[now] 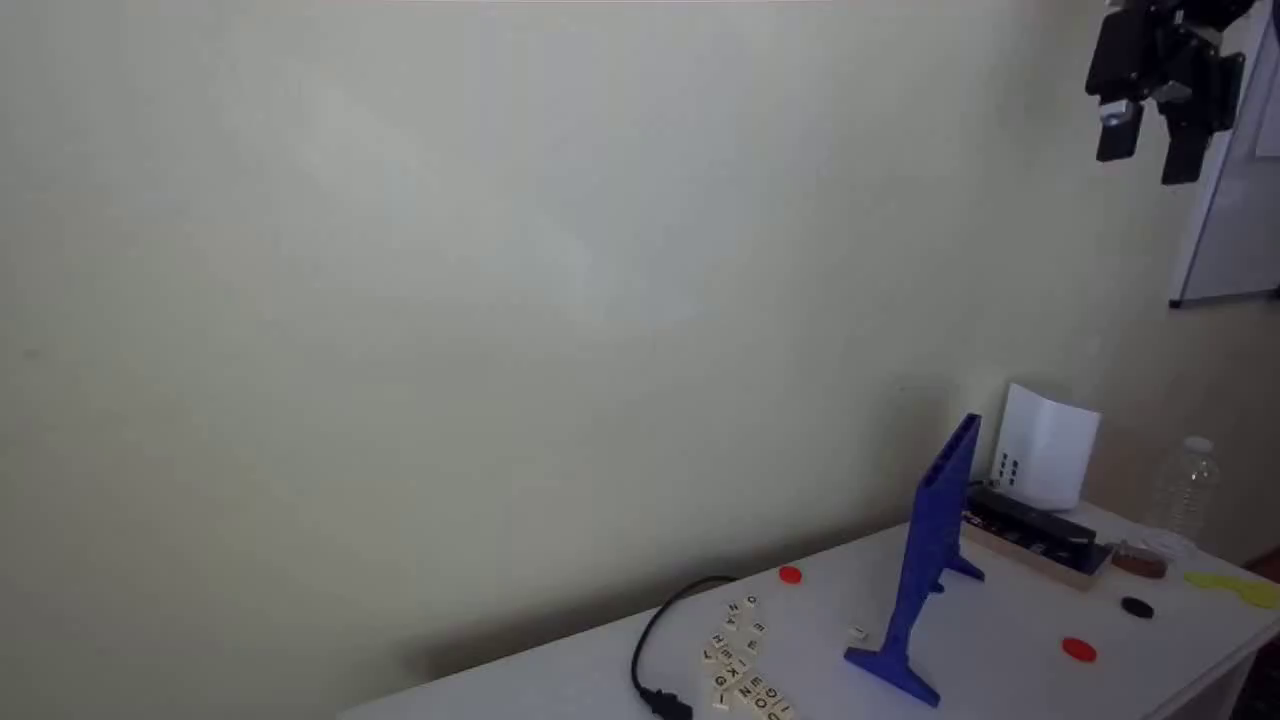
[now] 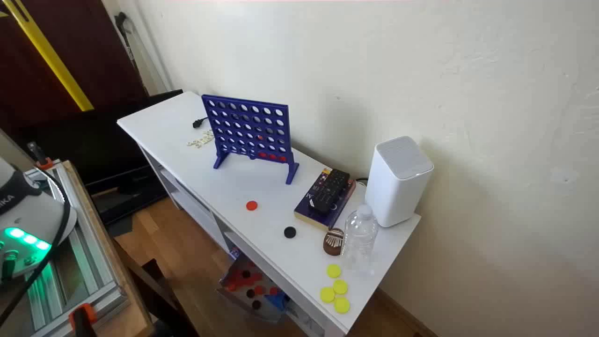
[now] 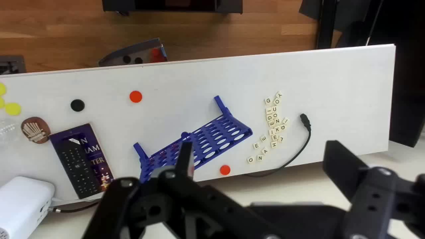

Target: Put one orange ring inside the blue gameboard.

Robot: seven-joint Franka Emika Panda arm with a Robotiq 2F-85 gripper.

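Far left of my wrist view: yellow discs (image 3: 13, 109), a black disc (image 3: 77, 105), and here's a loose orange ring (image 3: 135, 96), flat on the white table (image 3: 332, 83). Next along stands the blue gameboard (image 3: 198, 141), and in an exterior view red-orange pieces (image 2: 272, 157) already fill part of its bottom row; whether one of those is the ring asked for, I can't tell. Just past it, a second orange ring (image 3: 225, 170), also lying loose. And across to the right come my jaws, spread wide, nothing between them, high above the table. My call: either I haven't begun, with picking, lifting and dropping all left, or one's in and I'm finished.

Now the looks: both rings seem solid discs, round and thin, likely awkward to pinch from above. The board's bright blue, upright, on splayed feet, rows of round holes through its face, narrow slots along its top, standing skewed to the table's edge.
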